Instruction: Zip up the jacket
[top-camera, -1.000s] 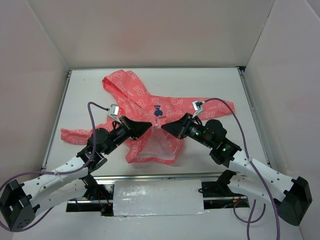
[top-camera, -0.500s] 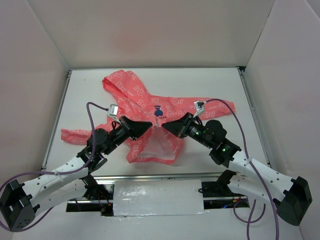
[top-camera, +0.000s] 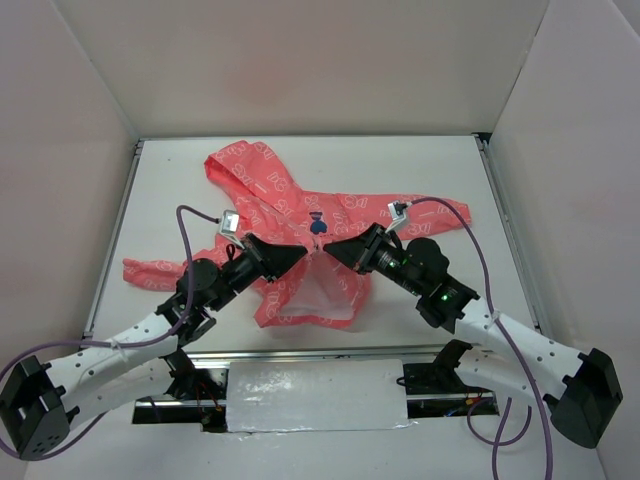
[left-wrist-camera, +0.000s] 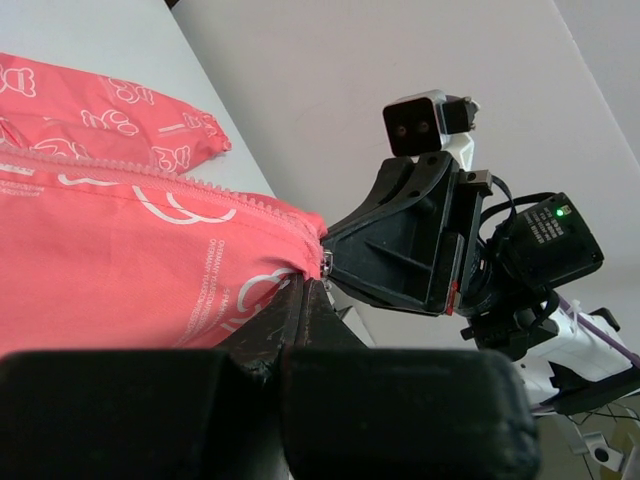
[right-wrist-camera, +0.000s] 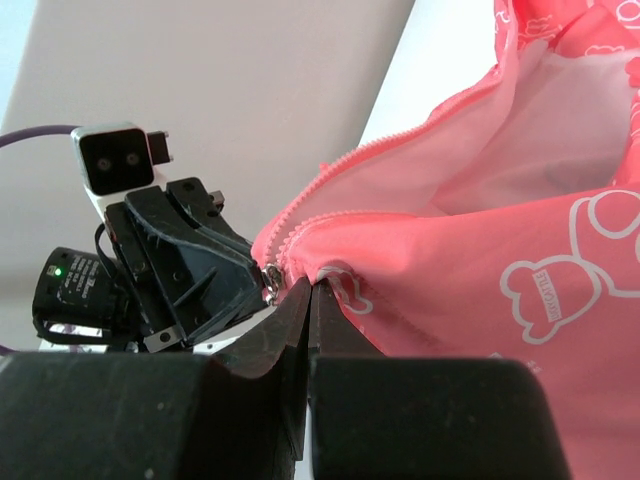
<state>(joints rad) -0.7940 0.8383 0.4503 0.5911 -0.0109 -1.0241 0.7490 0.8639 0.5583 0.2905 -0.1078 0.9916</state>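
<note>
The coral-pink jacket (top-camera: 280, 195) lies flat on the white table, hood at the far left, blue emblem (top-camera: 317, 222) at mid-chest. Its lower front is open and shows the pale lining. My left gripper (top-camera: 303, 253) and right gripper (top-camera: 331, 250) meet tip to tip just below the emblem. In the left wrist view my left gripper (left-wrist-camera: 308, 288) is shut on the jacket's (left-wrist-camera: 120, 270) front edge beside the metal zip slider (left-wrist-camera: 326, 263). In the right wrist view my right gripper (right-wrist-camera: 308, 285) is shut on the jacket's (right-wrist-camera: 500, 250) other front edge next to the slider (right-wrist-camera: 268, 280).
White walls close in the table on three sides, with metal rails along the left (top-camera: 118, 230) and right (top-camera: 508, 230) edges. A white padded strip (top-camera: 315, 392) lies at the near edge between the arm bases. Purple cables (top-camera: 480, 262) loop above both arms.
Both grippers stay pinched on the jacket at the zip. The arms have shifted only slightly, and the jacket lies much as before.
</note>
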